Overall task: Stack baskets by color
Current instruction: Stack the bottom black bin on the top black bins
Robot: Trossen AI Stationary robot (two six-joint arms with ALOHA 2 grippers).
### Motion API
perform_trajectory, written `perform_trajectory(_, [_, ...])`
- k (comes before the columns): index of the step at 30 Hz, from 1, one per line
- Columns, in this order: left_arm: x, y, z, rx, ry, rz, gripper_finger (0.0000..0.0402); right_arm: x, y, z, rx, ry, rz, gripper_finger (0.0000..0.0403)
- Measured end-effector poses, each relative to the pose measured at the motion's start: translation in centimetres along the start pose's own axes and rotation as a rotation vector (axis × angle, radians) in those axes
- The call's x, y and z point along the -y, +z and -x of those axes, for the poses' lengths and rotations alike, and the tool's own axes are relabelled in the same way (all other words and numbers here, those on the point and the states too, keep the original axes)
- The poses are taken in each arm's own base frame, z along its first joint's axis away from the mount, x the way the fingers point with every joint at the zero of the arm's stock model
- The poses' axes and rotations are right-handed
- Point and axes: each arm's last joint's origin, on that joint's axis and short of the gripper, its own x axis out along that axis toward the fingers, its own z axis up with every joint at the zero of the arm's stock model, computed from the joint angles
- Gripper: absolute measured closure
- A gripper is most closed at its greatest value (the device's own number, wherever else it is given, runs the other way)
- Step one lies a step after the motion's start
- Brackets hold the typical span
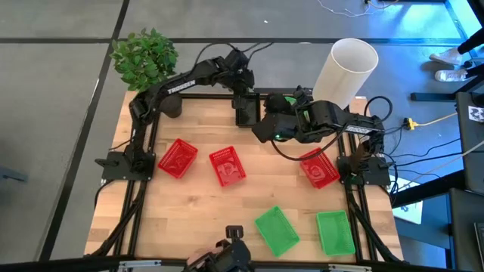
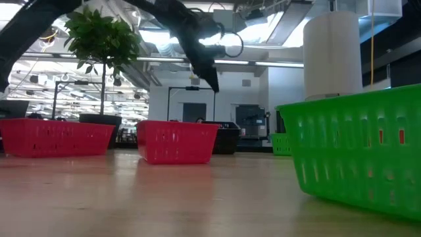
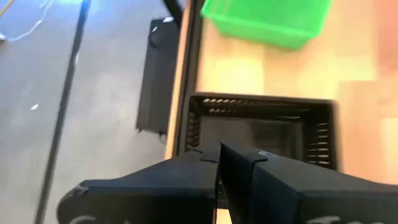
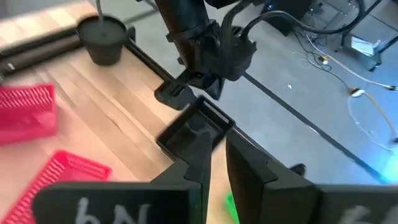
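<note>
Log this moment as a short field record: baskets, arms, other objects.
red baskets: three on the table, one, one, one partly under the right arm
green baskets: two near the front edge
black basket: at the back edge
left gripper: shut, over the black basket
right gripper: near the back edge, holding nothing visible
other: plant pot, white cylinder

Scattered baskets (image 1: 227,166) (red, green, black)
</note>
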Motion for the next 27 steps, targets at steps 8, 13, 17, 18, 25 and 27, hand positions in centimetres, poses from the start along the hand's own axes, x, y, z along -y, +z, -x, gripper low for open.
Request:
perform_trajectory(8, [-0.4,0.2,-0.6,0.059,-0.022,0.022,0.0401,-0.4,0.3,-0.1,-0.026,0.088,-0.041,0.0352])
perform_trajectory(13, [-1.1,0.0,-3.6,0.088,0.064,0.023,0.0401,-0.4,0.3,-0.1,-0.034,0.099,-0.041,0.0352])
perform_trajectory(17, [-1.7,-0.6,-5.3,0.092,0.092,0.031,0.0401,-0.4,0.3,-0.1,-0.034,0.099,-0.041,0.0352])
perform_trajectory(18, [-1.8,-1.0,-5.8,0.078,0.09,0.035,0.0401,-0.4,0.3,-0.1,-0.034,0.099,-0.041,0.0352])
perform_trajectory(25, [-1.7,-3.0,-9.2,-0.008,0.082,0.081,0.0401,-0.4,0.3,-0.1,-0.034,0.099,-0.042,0.0352])
perform_trajectory(27, [-1.7,-3.4,-9.9,-0.031,0.093,0.076,0.0401,-0.4,0.3,-0.1,-0.034,0.099,-0.041,0.0352])
